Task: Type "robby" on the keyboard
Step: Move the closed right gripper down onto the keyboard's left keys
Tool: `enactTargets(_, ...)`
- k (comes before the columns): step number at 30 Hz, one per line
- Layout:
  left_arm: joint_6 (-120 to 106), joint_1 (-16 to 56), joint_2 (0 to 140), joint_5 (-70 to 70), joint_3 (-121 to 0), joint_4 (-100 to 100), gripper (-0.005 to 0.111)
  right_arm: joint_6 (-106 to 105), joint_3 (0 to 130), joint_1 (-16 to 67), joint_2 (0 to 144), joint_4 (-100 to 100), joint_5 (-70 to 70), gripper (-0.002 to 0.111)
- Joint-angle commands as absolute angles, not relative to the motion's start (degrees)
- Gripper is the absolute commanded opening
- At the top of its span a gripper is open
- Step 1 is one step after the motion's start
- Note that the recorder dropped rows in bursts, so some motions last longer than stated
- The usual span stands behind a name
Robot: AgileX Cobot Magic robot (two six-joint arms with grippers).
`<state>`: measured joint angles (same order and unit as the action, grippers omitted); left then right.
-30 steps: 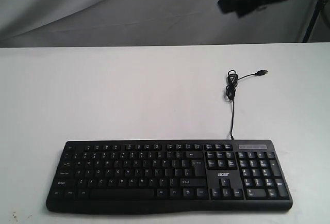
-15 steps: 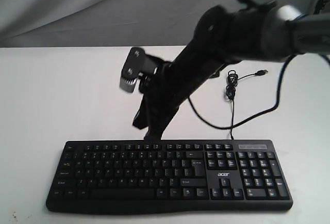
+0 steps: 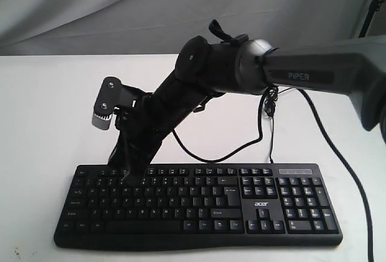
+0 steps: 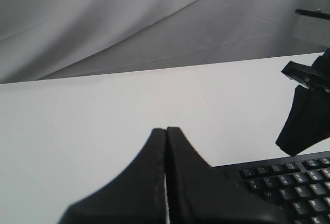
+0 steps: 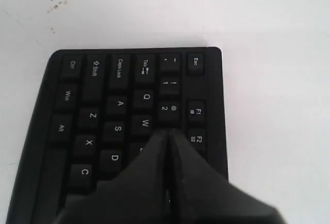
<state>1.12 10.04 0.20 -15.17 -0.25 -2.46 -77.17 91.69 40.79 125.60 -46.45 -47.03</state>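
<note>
The black keyboard lies along the near edge of the white table, its "acer" logo right of centre. My right arm reaches across from the right. Its gripper is shut and empty, tips at the upper left key rows. In the right wrist view the closed tips end just past the 2 and W keys of the keyboard; I cannot tell whether they touch the keys or whether a key is pressed. My left gripper is shut and empty above bare table, beside the keyboard's far left corner. It is out of the exterior view.
The thin black USB cable runs from the keyboard's back edge to a coiled bundle behind it. The right arm's own black cable hangs low over the table. A grey cloth backdrop stands behind the white table.
The right arm came in from the upper right, swung left and down over the keyboard, and its shut tips are now at the upper left keys. The keyboard has not moved.
</note>
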Motion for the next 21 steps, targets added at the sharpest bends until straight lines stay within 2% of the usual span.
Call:
enactTargets(1,1.28,10.36,0.0,-14.84,0.0,-2.74,0.0,-76.1,92.4,42.32,127.05,-43.74,-47.74,0.0)
enactTargets(13,1.28,10.36,0.0,-14.84,0.0,-2.74,0.0,-62.89,92.29,46.17,126.53,-29.47,-42.11,0.0)
enactTargets(21,1.28,10.36,0.0,-14.84,0.0,-2.74,0.0,-64.62,81.61,46.85,119.33,-30.56,-32.3,0.0)
